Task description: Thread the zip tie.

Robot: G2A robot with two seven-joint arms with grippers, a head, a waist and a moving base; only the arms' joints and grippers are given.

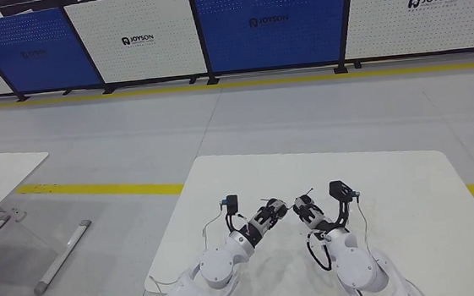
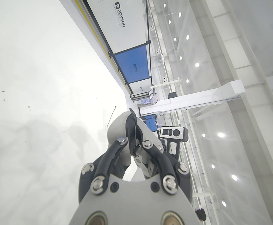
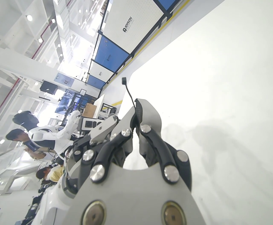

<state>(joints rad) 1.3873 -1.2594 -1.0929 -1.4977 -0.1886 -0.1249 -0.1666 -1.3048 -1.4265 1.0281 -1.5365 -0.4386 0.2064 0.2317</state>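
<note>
A thin black zip tie (image 3: 129, 93) sticks out past the tips of my right gripper (image 3: 136, 102), which is shut on its strap. The square head (image 3: 124, 80) is at the free end. My left gripper (image 2: 133, 113) is shut on a thin black strip (image 2: 135, 130) pinched between its pads, apparently the same tie's other end. Beyond it a thin black end (image 2: 111, 116) pokes out above the table. In the top view the left gripper (image 1: 280, 209) and right gripper (image 1: 298, 205) meet tip to tip over the white table (image 1: 393, 185), with the zip tie (image 1: 308, 194) held at their tips.
The white table has bare surface on all sides of the grippers, and its far edge (image 1: 322, 151) lies ahead. A second white table (image 1: 1, 169) stands apart at the left. Blue and white panels (image 1: 268, 22) line the back of the floor.
</note>
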